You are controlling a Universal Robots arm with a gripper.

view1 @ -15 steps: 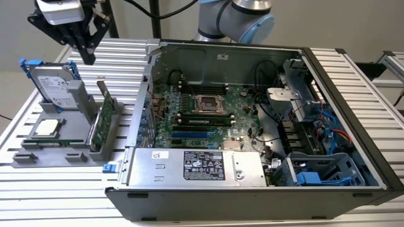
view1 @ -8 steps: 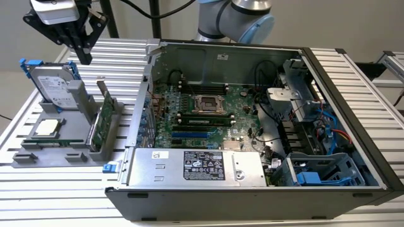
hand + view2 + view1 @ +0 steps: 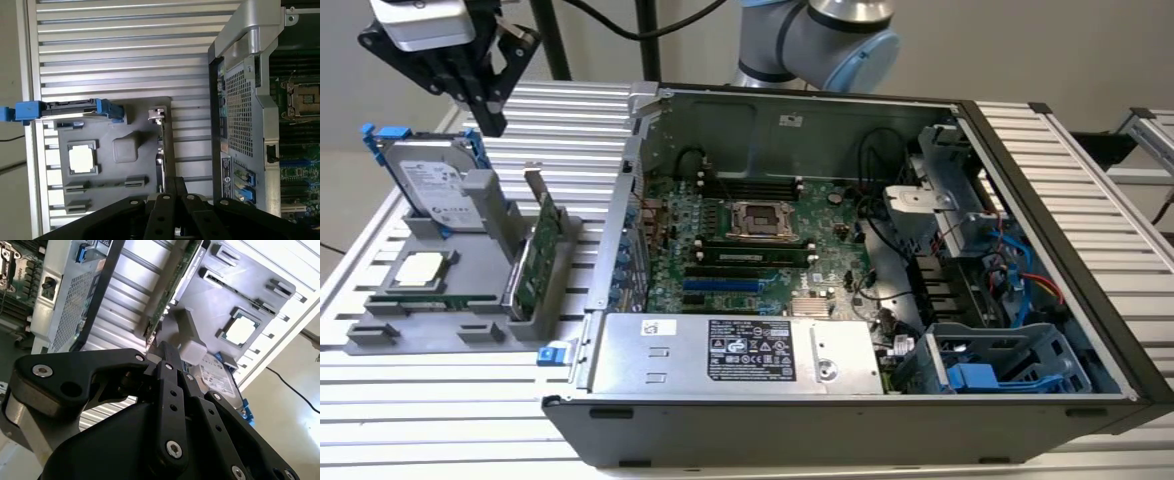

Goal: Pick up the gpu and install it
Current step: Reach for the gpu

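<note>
Pick step, approach: hand hovered closed and empty above gpu standing in gray holder; grasping likely needed opening, then descending.

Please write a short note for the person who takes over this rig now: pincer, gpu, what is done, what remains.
The pincer is shut and empty, above the grey holder, not touching the gpu.
The gpu stands on edge in that holder, beside the hard drive, to the exterior view's left of the open computer case.
Done: nothing yet.
Left: gpu not grasped, not in the case.
</note>
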